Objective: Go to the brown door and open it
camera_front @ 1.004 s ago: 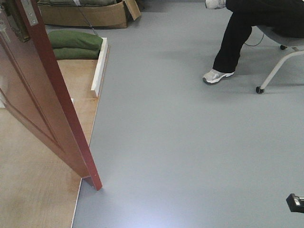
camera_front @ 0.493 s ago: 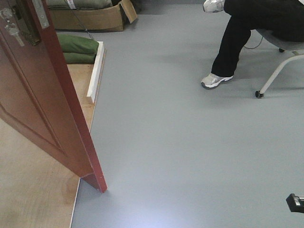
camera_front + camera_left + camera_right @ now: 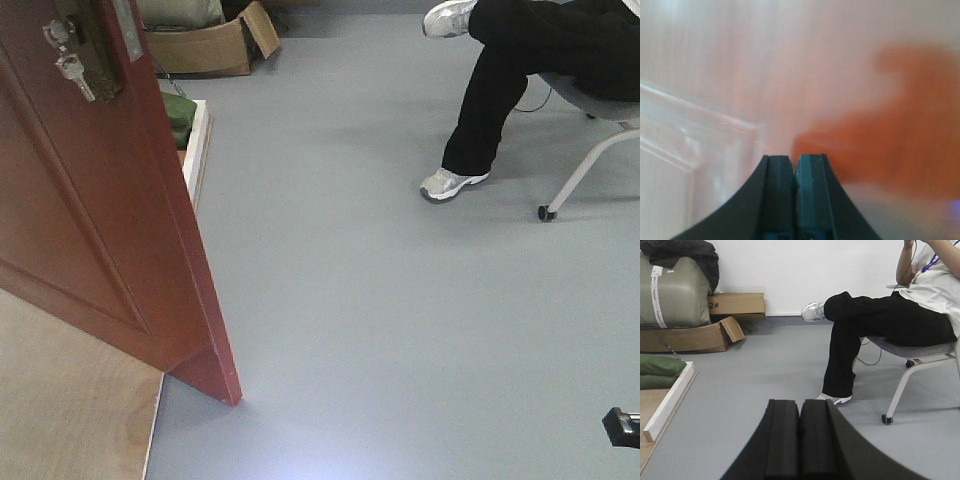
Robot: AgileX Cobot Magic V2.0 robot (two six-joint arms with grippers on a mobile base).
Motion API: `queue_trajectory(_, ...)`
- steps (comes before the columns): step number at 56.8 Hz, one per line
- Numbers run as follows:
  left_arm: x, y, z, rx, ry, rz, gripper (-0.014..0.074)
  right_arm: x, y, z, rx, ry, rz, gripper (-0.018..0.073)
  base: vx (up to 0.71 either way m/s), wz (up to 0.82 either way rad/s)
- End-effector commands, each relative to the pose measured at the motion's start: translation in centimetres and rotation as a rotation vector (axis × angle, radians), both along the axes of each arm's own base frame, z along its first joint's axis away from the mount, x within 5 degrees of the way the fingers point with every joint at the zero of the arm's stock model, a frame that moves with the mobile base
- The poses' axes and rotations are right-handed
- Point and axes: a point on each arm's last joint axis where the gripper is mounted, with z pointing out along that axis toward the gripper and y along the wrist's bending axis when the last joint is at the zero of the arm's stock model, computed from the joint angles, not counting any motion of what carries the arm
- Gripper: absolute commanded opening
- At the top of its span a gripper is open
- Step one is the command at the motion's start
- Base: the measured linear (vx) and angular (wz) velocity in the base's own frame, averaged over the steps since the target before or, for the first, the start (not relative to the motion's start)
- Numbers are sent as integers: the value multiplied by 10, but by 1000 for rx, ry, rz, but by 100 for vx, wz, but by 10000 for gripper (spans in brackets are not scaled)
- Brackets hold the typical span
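The brown door (image 3: 110,230) stands ajar at the left of the front view, its free edge reaching the grey floor near the lower middle. A key (image 3: 72,72) hangs from its lock at the top left. My left gripper (image 3: 795,161) is shut and empty, right up against the door's blurred reddish panel (image 3: 890,140). My right gripper (image 3: 800,405) is shut and empty, pointing out over the grey floor. A dark bit of the right arm (image 3: 622,424) shows at the lower right of the front view.
A seated person (image 3: 520,70) on a wheeled chair (image 3: 590,160) is at the back right. Cardboard boxes (image 3: 205,45), green bags (image 3: 178,112) and a white board (image 3: 196,145) lie behind the door. Wooden flooring (image 3: 70,400) lies under the door.
The door fills more of the front view and its bottom corner has shifted right and down. The key and lock now show more fully. The boxes and bags are now more hidden behind the door.
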Motion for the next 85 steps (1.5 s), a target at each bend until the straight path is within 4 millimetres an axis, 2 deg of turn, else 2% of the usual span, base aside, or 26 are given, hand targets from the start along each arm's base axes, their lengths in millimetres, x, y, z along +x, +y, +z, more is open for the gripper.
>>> queue_trajectory(1,-15,-7,31,3,-138,-47,-6,1,0,5,-13,-79,-3,0,19,1)
queue_trajectory(44,-10,-7,25,2,-118,-45,-6,1,0,5,-13,-79,-3,0,21,3)
queue_trajectory(85,12,-5,0,-4,-50,-43,-6,1,0,5,-13,-79,-3,0,11,2)
